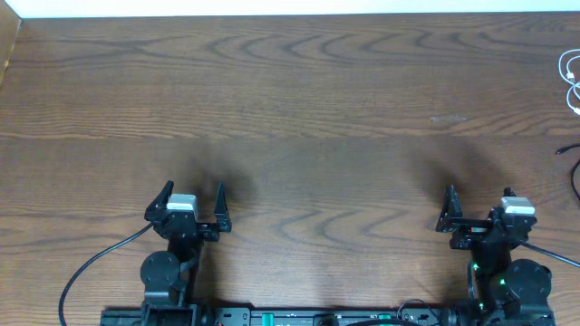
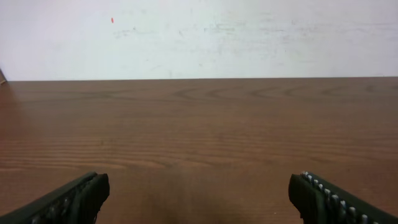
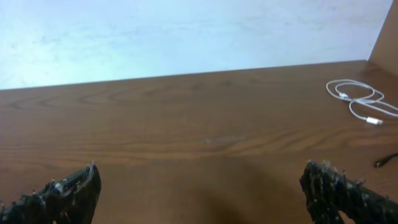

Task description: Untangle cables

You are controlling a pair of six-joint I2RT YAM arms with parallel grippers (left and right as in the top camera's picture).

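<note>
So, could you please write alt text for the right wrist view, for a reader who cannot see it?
A loosely looped white cable lies on the brown wooden table at the far right, with the tip of a black cable at the frame edge below it. The right gripper is open and empty, its two fingers at the bottom corners.

White cable [image 3: 373,121] lies flat in loose loops at the right wrist view's upper right, plug end showing. Below it, the black cable [image 3: 385,160] pokes in (mostly cut off).
</note>
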